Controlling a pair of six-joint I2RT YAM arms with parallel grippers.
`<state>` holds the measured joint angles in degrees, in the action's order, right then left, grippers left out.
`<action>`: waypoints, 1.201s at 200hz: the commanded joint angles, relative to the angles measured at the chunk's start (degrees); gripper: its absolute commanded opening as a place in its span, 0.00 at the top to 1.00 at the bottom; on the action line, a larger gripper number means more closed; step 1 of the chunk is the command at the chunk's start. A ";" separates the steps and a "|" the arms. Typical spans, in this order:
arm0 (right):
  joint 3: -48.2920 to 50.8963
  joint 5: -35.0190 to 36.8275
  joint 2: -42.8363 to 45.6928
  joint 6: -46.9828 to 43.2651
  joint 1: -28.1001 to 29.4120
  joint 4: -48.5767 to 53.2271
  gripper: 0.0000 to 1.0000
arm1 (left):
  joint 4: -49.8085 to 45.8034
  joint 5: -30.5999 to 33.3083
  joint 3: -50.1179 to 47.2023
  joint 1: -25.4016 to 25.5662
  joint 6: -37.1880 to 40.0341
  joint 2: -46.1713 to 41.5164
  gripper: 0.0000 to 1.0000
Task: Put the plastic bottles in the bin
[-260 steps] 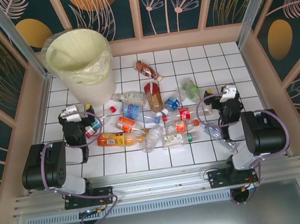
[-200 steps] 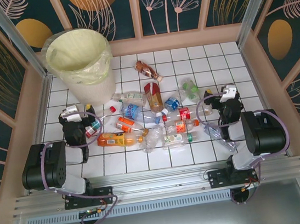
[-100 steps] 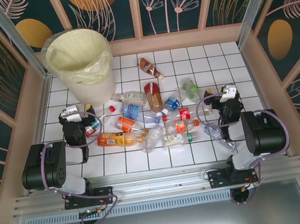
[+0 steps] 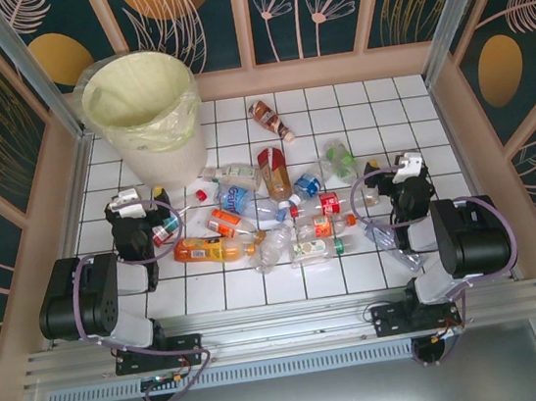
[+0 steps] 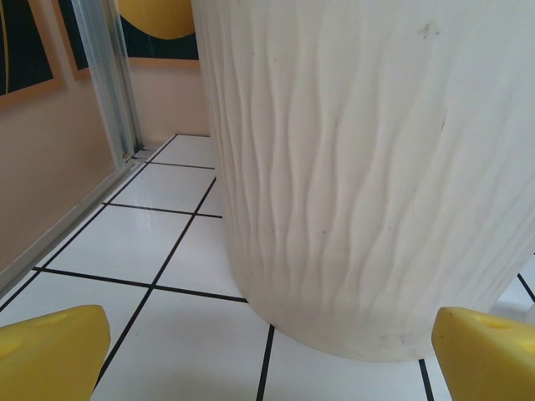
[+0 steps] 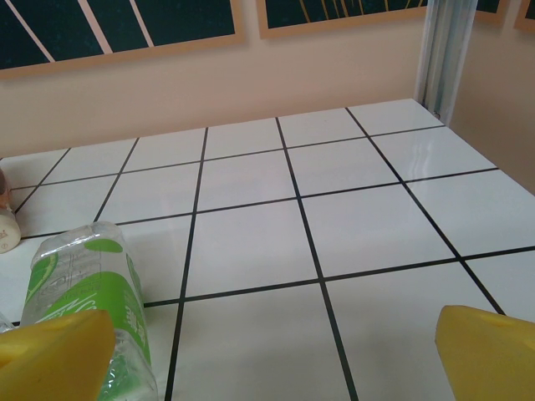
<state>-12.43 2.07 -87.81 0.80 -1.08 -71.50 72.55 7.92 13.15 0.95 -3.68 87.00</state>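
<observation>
The bin (image 4: 143, 113), white and lined with a pale yellow bag, stands at the back left. Several plastic bottles lie jumbled mid-table, among them an orange one (image 4: 210, 251), a blue-labelled one (image 4: 239, 201) and a green-labelled one (image 4: 342, 159). A brown bottle (image 4: 269, 119) lies apart, farther back. My left gripper (image 4: 138, 206) is open just in front of the bin, whose ribbed wall (image 5: 359, 167) rises beyond the left gripper (image 5: 267, 359). My right gripper (image 4: 404, 168) is open at the cluster's right. By the right gripper's (image 6: 272, 355) left finger lies the green-labelled bottle (image 6: 84, 309).
A red-labelled bottle (image 4: 166, 232) lies right beside the left wrist. A clear bottle (image 4: 389, 239) rests against the right arm. Beige walls (image 4: 69, 202) and metal posts (image 5: 104, 79) fence the white tiled floor (image 6: 351, 217). Bare tiles stretch to the far right.
The brown bottle at the back has rolled a little farther back and to the right, turning as it went. Both arms and both open grippers have stayed still.
</observation>
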 commanded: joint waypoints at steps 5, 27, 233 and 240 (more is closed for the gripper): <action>-0.81 -0.48 -0.41 0.79 -0.49 -0.39 0.01 | 0.37 -0.63 0.41 -0.34 -0.29 0.01 0.01; -0.75 -0.38 -0.38 0.78 -0.50 -0.48 0.01 | -3.49 -2.51 1.68 -0.34 0.57 -1.72 0.01; -25.54 -3.83 24.25 13.33 9.61 65.00 0.01 | -56.16 -30.55 32.04 10.73 -28.01 -26.06 0.01; -26.64 -4.93 23.42 12.81 9.74 66.07 0.01 | -58.06 -33.12 34.35 10.74 -27.68 -25.12 0.01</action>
<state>-34.94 3.01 -63.88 13.89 7.97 -11.55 21.56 -12.53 40.27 10.98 -28.97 59.88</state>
